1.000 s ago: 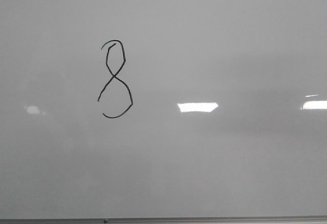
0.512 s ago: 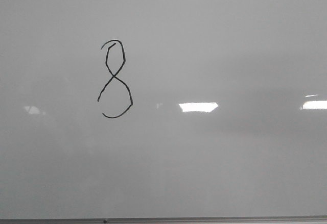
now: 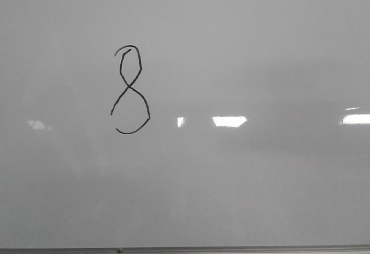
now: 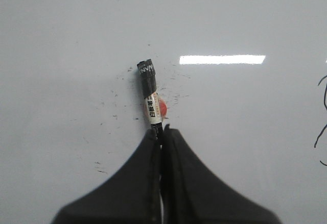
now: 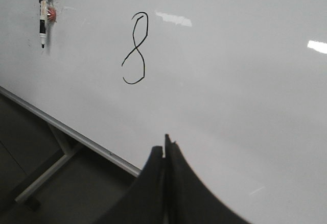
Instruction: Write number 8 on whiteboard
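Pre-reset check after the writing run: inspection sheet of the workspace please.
Surface: whiteboard, glossy, glare patches; small black specks around the marker.
Job's things: number 8 drawn, bottom loop not quite closed. Black marker lies on the board away from the figure, with a red spot at its side; what that is cannot be told.
Clutter: nothing seen.
Grippers: left gripper shut, fingertips over the marker's end, and the right wrist view shows nothing gripping it. Right gripper shut, empty, near the board's edge.
Cables: nothing seen.
Surroundings: thin frame edge; pale stand leg and dark floor below the board.
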